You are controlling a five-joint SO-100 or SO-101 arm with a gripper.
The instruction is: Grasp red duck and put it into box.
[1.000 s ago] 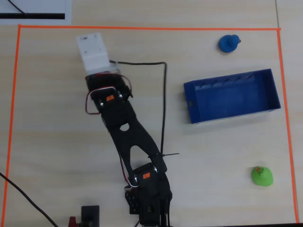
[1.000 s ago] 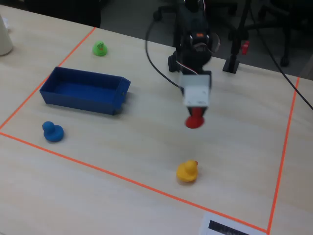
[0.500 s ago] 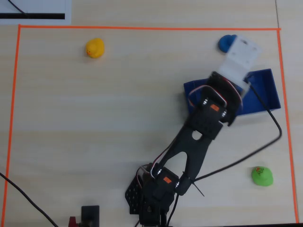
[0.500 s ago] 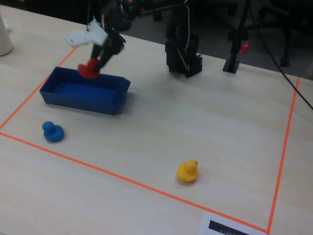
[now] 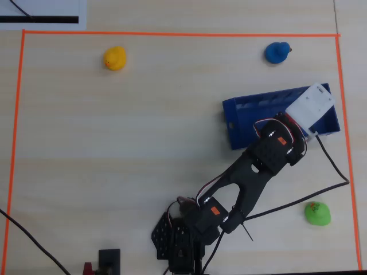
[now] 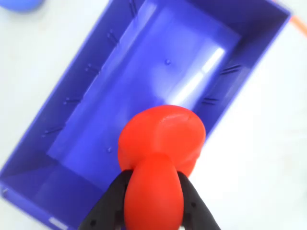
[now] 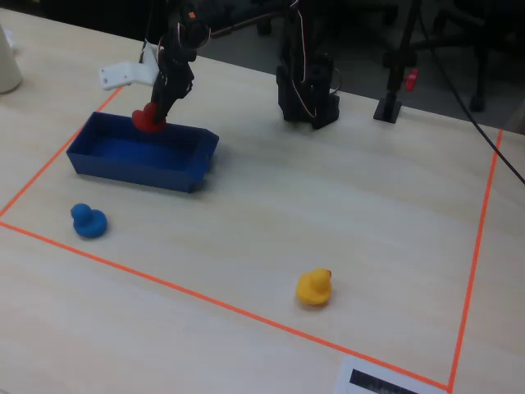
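Note:
My gripper [image 6: 153, 181] is shut on the red duck [image 6: 160, 141], its black fingers [image 6: 111, 201] clamped on either side of the duck's narrower part. The duck hangs over the near rim of the blue box [image 6: 91, 91], which lies open and empty below. In the fixed view the gripper [image 7: 157, 109] holds the red duck [image 7: 148, 120] at the box's [image 7: 139, 171] far wall. In the overhead view the white wrist mount [image 5: 310, 106] covers the gripper and duck over the right end of the box [image 5: 252, 109].
A blue duck [image 5: 277, 52] sits beyond the box, a yellow duck [image 5: 114, 58] far left, a green duck [image 5: 317, 213] near the right tape line. Orange tape [image 5: 172, 34] borders the work area. A black cable [image 5: 332, 166] trails beside the arm.

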